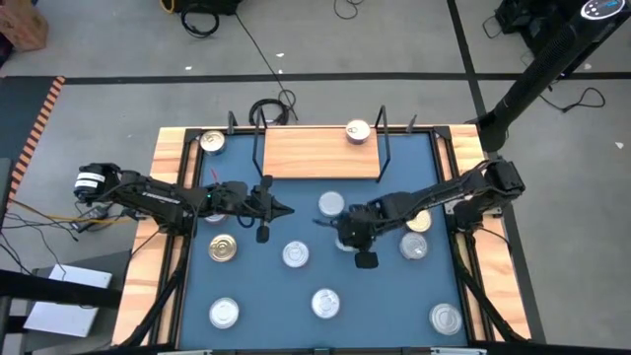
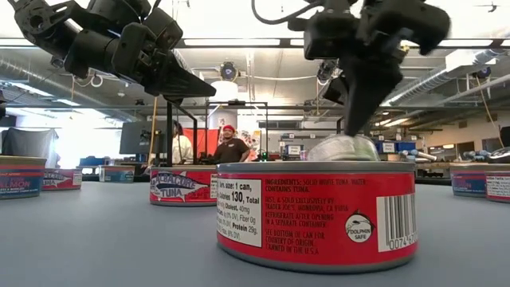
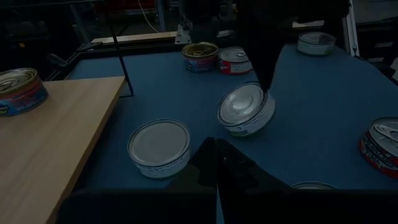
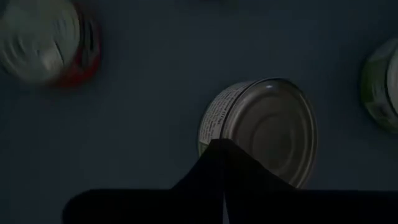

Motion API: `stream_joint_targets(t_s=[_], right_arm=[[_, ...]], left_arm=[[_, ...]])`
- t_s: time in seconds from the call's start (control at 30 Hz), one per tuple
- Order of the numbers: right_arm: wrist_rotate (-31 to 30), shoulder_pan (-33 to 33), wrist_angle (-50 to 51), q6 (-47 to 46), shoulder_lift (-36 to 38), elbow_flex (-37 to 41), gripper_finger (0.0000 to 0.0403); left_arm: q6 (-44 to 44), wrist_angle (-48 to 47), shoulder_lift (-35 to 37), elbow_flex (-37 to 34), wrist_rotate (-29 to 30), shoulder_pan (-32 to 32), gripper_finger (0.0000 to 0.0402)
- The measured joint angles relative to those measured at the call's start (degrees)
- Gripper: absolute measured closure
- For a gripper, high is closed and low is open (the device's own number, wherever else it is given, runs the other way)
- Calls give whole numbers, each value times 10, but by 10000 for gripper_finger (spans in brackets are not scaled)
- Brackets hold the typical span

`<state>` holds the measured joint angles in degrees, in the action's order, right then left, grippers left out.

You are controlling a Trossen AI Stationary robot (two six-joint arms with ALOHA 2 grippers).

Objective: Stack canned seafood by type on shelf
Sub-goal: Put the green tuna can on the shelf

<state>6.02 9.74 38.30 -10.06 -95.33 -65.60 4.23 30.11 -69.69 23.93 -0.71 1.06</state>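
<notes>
The shelf (image 1: 317,153) stands at the table's far edge with one silver-lidded can (image 1: 358,131) on its right end. Several more cans sit flat on the blue table. My right gripper (image 4: 221,144) is shut and reaches in from the right, its tips at a pale-labelled, silver-lidded can (image 3: 244,109) near the table's middle; that can sits tilted. Another pale can (image 3: 158,147) lies flat between it and the shelf. My left gripper (image 3: 215,142) is shut and hovers above the table left of both, touching nothing. My right gripper meets the pale can at its rim (image 4: 214,138), on the side toward the arm. The shut fingers (image 2: 360,96) come down on it steeply from above and from the table's right. The can is tipped, its lid (image 3: 239,102) facing up and toward the shelf.
Red-labelled cans lie to the right (image 1: 413,247) and along the near side (image 1: 325,303), one filling the low view's foreground (image 2: 319,211). Another can (image 1: 213,142) sits on the table's far left corner. The shelf's black wire uprights (image 3: 119,53) rise at its ends. People stand in the room behind.
</notes>
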Motion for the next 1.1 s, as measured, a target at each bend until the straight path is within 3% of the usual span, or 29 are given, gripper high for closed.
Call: stream_joint_targets(t_s=[0.33,0.6,0.9,1.1], right_arm=[[89,-78,-6,-154,0,-1,400],[174,-130,-14,-174,17,-1,400],[181,-156,18,-149,18,-1,397],[167,-153,30,-155,29,-1,372]], left_arm=[[-2,0,0,0,0,0,401],[-4,0,0,0,0,0,401],[-4,-1,0,0,0,0,401],[-5,-2,0,0,0,0,401]])
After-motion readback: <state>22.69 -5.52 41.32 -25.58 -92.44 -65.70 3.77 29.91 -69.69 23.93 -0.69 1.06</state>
